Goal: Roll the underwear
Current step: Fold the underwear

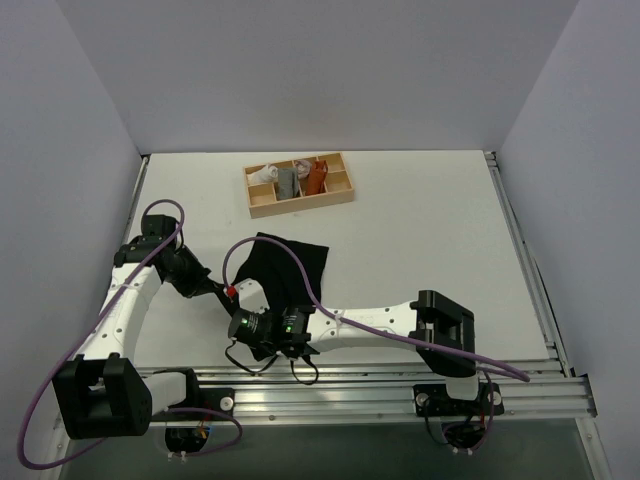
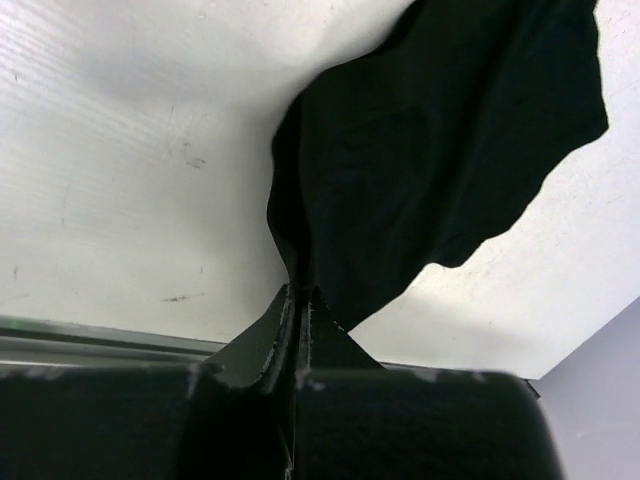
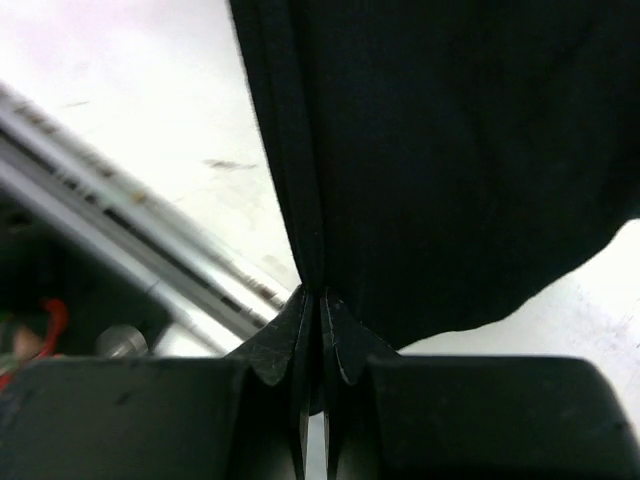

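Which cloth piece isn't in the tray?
The black underwear, held by both pincers. The white roll, grey roll and orange-brown roll all sit in the wooden tray.

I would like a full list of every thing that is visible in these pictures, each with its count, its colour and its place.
underwear: one, black, on the table nearer the arms than the tray, its near edge pinched
wooden tray: one, light wood, far part of the table, divided into compartments
white cloth roll: one, in the tray, leftmost
grey cloth roll: one, in the tray, second from left
orange-brown cloth roll: one, in the tray, rightmost
table: one, white
metal rail: one, silver, near edge
left pincer: one, black, shut on the underwear
right pincer: one, black, shut on the underwear
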Tool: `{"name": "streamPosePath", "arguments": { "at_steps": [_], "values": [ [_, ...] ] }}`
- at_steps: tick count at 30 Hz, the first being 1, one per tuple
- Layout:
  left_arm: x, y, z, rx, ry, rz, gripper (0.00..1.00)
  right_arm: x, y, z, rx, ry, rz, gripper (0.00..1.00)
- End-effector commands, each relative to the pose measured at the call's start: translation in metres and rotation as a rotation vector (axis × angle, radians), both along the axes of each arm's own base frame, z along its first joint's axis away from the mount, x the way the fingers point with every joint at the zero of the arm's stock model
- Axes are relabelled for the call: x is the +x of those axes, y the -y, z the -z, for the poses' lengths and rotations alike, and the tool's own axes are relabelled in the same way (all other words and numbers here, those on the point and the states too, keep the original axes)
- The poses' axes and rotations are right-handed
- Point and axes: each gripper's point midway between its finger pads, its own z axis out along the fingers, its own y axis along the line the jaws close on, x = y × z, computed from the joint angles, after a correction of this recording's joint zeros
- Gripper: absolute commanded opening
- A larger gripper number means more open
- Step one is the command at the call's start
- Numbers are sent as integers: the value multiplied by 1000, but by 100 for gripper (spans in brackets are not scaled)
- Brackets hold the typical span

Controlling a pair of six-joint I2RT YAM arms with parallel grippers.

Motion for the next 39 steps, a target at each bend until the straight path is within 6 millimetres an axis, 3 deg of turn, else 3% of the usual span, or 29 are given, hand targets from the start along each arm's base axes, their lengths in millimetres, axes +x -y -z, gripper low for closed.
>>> {"name": "streamPosePath", "arguments": {
  "at_steps": [1, 7, 15, 19, 20, 22, 23, 25, 26, 27, 33, 35, 36, 38, 39],
  "values": [
    [-3, -2, -14, -18, -33, -72, 2, -15, 11, -23, -1, -67, -53, 0],
    [25, -6, -29, -32, 61, -173, 2, 2, 13, -39, -17, -81, -97, 0],
    [85, 9, -37, -148, 136, -205, 2, 89, 46, -53, -11, -100, -16, 0],
    [135, 31, -50, -307, 292, -151, 2, 119, 46, -57, 3, -96, -45, 0],
    [142, 34, -41, -323, 274, -148, 2, 127, 45, -55, 4, -97, -38, 0],
    [158, 40, -45, -347, 307, -121, 2, 147, 53, -52, 4, -106, -7, 0],
    [164, 45, -34, -362, 281, -109, 2, 155, 53, -47, -1, -107, -3, 0],
    [185, 51, -42, -398, 335, -86, 2, 172, 59, -45, 0, -102, 23, 0],
    [191, 53, -31, -413, 314, -85, 2, 179, 60, -41, -2, -104, 29, 0],
    [193, 69, -30, -424, 310, -50, 2, 185, 63, -38, -3, -107, 41, 0],
    [227, 99, -5, -452, 291, 21, 4, 224, 86, -12, -41, -101, 111, 0],
    [246, 112, -11, -503, 376, 56, 7, 244, 102, -3, -68, -69, 177, 0],
    [257, 121, -26, -521, 455, 90, 19, 251, 104, -2, -52, -60, 202, 0],
    [266, 129, -25, -526, 482, 118, 32, 269, 123, 1, -85, -12, 280, 0],
    [273, 136, -35, -545, 530, 145, 38, 280, 132, 0, -86, 10, 321, 0]
  ]
}}
